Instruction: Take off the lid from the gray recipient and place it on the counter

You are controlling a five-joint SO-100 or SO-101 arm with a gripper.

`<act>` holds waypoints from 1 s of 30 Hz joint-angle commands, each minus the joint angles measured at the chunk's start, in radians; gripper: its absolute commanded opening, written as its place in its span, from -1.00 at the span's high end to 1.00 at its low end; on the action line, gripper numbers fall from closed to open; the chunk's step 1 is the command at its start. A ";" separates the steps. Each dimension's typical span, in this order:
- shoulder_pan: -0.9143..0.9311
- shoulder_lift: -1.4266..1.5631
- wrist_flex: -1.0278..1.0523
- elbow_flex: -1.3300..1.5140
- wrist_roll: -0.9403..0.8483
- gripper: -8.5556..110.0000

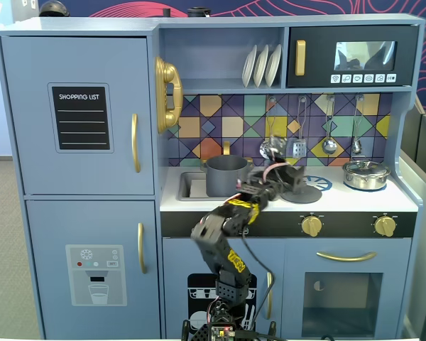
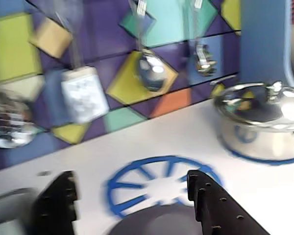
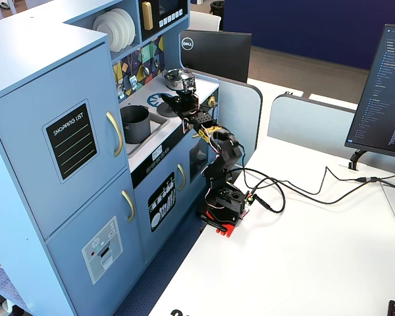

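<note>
A blue toy kitchen (image 1: 78,177) stands against a white desk (image 3: 303,263), and its white counter (image 1: 362,201) carries everything that matters here. The landmark is the blue printed burner circle (image 2: 157,183) near the middle of that counter. The gray recipient (image 1: 227,175) stands uncovered well to the left of the burner in a fixed view, in the recessed sink (image 1: 188,186). The lid (image 1: 302,194) is a dark disc over the burner's near edge; whether it touches the counter cannot be told. In the wrist view only its rim (image 2: 152,223) shows at the bottom, just below the burner. The gripper (image 2: 132,198) sits above the lid with its black fingers (image 2: 206,196) spread wide, one at each side of the burner, gripping nothing. A shiny silver pot (image 2: 264,122) with its own lid stands to the right of the burner. Utensils (image 2: 83,93) hang on the coloured tile backsplash (image 1: 220,114) behind the burner.
</note>
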 commanded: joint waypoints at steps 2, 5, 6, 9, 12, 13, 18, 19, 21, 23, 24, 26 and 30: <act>-0.135 0.371 0.597 -0.161 0.054 0.73; -0.290 0.486 0.882 -0.218 0.060 0.86; -0.336 0.514 0.933 -0.212 0.060 0.86; -0.413 0.580 1.028 -0.112 -0.008 0.86; -0.466 0.650 1.081 0.029 0.078 0.86; -0.474 0.675 1.083 0.087 0.100 0.86; -0.499 0.747 1.129 0.350 0.035 0.86; -0.508 0.761 1.141 0.391 0.044 0.86; -0.529 0.792 1.164 0.477 0.081 0.86; -0.543 0.819 1.180 0.568 0.074 0.86; -0.543 0.828 1.181 0.614 0.048 0.86; -0.540 0.834 1.160 0.701 0.035 0.86; -0.528 0.822 1.132 0.830 -0.037 0.86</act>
